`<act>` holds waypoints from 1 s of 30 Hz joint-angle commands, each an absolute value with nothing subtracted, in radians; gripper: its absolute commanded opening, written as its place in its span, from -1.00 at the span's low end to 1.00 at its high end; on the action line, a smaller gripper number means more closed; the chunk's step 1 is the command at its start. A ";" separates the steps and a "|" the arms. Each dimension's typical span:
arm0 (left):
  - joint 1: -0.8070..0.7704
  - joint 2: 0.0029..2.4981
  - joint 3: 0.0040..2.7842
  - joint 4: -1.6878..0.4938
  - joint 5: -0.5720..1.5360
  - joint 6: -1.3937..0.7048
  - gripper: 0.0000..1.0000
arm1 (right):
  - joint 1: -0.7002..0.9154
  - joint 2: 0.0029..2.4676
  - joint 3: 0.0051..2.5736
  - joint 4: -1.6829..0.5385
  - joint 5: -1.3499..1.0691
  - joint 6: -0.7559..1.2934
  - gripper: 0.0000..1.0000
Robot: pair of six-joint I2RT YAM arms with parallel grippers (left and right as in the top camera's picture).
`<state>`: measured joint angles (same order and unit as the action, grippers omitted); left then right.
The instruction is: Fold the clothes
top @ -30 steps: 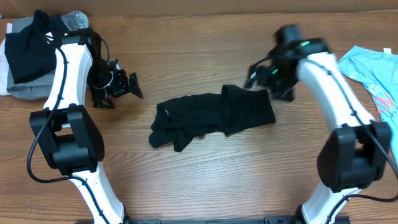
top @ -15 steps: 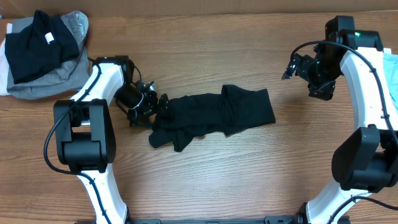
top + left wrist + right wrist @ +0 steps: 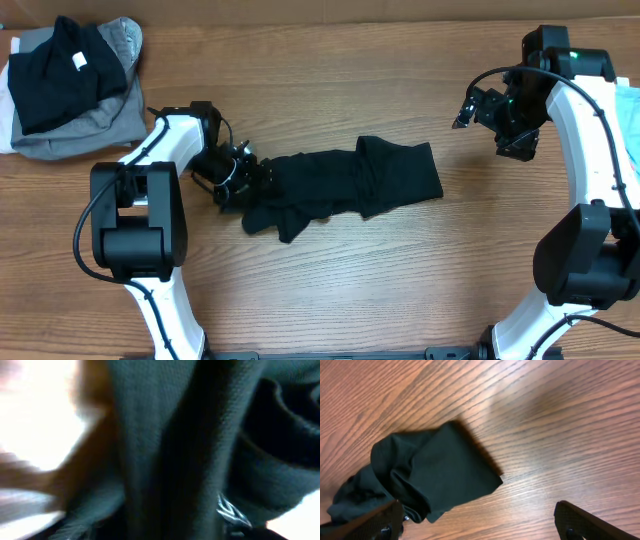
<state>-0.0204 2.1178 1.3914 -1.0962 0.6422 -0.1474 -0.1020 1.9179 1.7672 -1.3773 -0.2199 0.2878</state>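
A black tee (image 3: 350,182) lies crumpled in a long bunch at the middle of the wooden table (image 3: 330,290). My left gripper (image 3: 252,175) is down at the tee's left end, pressed into the fabric. In the left wrist view blurred dark cloth (image 3: 165,435) fills the frame and hides the fingers. My right gripper (image 3: 478,108) is open and empty, raised to the right of the tee's right end. In the right wrist view the gripper (image 3: 482,525) is spread wide, with the tee's right corner (image 3: 430,475) below and to the left.
A pile of black and grey garments (image 3: 60,85) sits at the back left corner. A light blue garment (image 3: 633,125) shows at the right edge, mostly behind my right arm. Bare wood lies in front of the tee.
My left gripper has swung right from near the pile into the tee's left end. My right gripper left the tee's right end and rose to the back right, then stayed still.
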 commanded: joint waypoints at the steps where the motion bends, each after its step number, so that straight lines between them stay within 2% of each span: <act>1: -0.022 2.147 1.379 -1.060 0.618 -0.139 -0.02 | -0.099 1.893 1.786 -1.379 -0.213 0.281 1.00; 2: -0.014 2.147 1.393 -1.063 0.617 -0.138 -0.44 | -0.099 1.893 1.786 -1.378 -0.214 0.281 1.00; 3: -0.010 2.147 1.406 -1.068 0.617 -0.136 -0.63 | -0.099 1.893 1.786 -1.378 -0.214 0.281 1.00; 4: -0.007 2.147 1.418 -1.071 0.617 -0.134 -0.76 | -0.099 1.893 1.786 -1.378 -0.214 0.281 1.00; 6: -0.005 2.146 1.453 -1.084 0.595 -0.134 -0.79 | -0.099 1.893 1.786 -1.379 -0.214 0.281 1.00; 7: -0.005 2.146 1.473 -1.097 0.577 -0.134 -0.92 | -0.099 1.893 1.786 -1.379 -0.214 0.281 1.00; 17: 0.009 2.146 1.788 -1.353 0.222 -0.212 -0.92 | -0.098 1.893 1.760 -1.375 -0.215 0.281 1.00; 24: -0.044 2.146 2.013 -1.475 0.251 -0.214 -0.92 | -0.052 1.893 1.631 -1.256 -0.289 0.282 1.00; 30: -0.178 2.146 2.136 -1.447 0.270 -0.228 -0.92 | 0.043 1.895 1.509 -1.098 -0.300 0.289 1.00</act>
<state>-0.0925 2.1437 2.0651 -1.4696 0.2562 -0.2043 -0.0090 1.9156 1.5642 -1.1553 -0.2752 0.2867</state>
